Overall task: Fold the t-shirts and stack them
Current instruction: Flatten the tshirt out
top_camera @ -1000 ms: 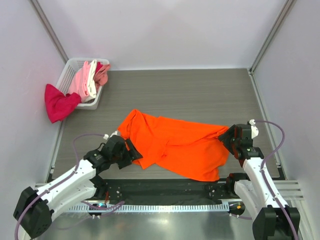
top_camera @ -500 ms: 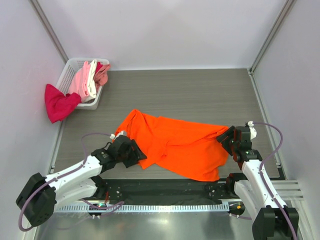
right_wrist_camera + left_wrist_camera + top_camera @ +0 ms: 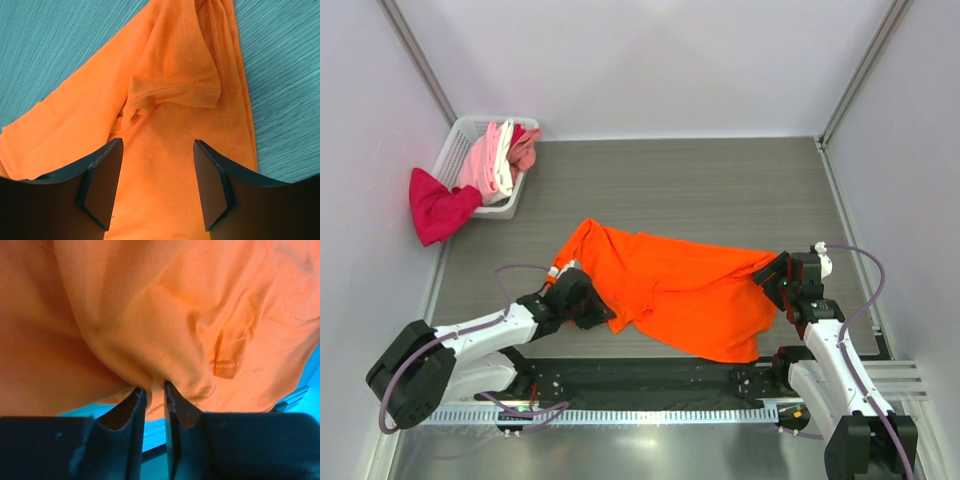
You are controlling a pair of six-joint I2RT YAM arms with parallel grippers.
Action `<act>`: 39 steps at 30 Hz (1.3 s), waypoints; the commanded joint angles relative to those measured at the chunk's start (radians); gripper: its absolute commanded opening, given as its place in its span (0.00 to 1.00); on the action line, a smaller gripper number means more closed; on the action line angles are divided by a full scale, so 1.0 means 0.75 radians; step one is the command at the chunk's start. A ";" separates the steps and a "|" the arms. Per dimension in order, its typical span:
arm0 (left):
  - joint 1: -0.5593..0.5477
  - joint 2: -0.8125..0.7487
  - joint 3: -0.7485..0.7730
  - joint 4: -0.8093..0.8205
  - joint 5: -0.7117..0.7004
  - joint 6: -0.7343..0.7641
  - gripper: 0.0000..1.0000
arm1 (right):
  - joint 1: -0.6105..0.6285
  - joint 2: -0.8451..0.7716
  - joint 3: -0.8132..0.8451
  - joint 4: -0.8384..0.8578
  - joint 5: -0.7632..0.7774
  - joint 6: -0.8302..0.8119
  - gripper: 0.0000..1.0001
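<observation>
A bright orange t-shirt (image 3: 670, 285) lies crumpled and partly spread on the table's near middle. My left gripper (image 3: 592, 308) is at its left edge, low over the table. In the left wrist view its jaws (image 3: 154, 387) stand nearly together, pinching a fold of the orange cloth (image 3: 175, 315). My right gripper (image 3: 772, 278) hovers over the shirt's right end. In the right wrist view it (image 3: 157, 145) is open, with orange cloth (image 3: 165, 170) and a hemmed sleeve (image 3: 175, 90) below its fingers. A magenta-red t-shirt (image 3: 435, 205) hangs out of the basket, and pink and white ones (image 3: 498, 155) lie inside it.
The white mesh basket (image 3: 460, 128) stands at the far left corner against the wall. Pale walls with metal posts close in the table on three sides. A black rail with the arm bases runs along the near edge (image 3: 650, 378).
My left gripper moved slightly right and down at the shirt's left edge and closed its jaws on a fold. The right gripper shifted only slightly and stayed open.
</observation>
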 commanded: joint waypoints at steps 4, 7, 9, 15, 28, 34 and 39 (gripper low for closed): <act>-0.004 0.013 0.089 0.030 0.051 0.035 0.20 | -0.006 -0.013 0.012 0.040 -0.009 -0.020 0.64; -0.006 -0.042 0.093 -0.007 0.069 0.039 0.12 | -0.006 -0.013 0.010 0.042 -0.007 -0.018 0.64; -0.006 -0.095 0.089 -0.034 0.076 0.039 0.00 | -0.006 -0.009 0.010 0.040 -0.007 -0.018 0.64; -0.002 -0.222 0.128 -0.163 0.020 0.057 0.00 | -0.006 0.012 0.016 0.040 -0.011 -0.022 0.64; 0.654 -0.110 0.788 -0.567 0.351 0.456 0.00 | -0.006 0.097 0.051 0.014 -0.071 -0.063 0.69; 0.803 0.003 1.050 -0.613 0.462 0.467 0.00 | -0.006 0.177 0.094 0.026 -0.069 -0.084 0.66; 0.814 0.036 1.071 -0.588 0.495 0.462 0.00 | -0.006 0.220 0.127 0.040 -0.075 -0.096 0.67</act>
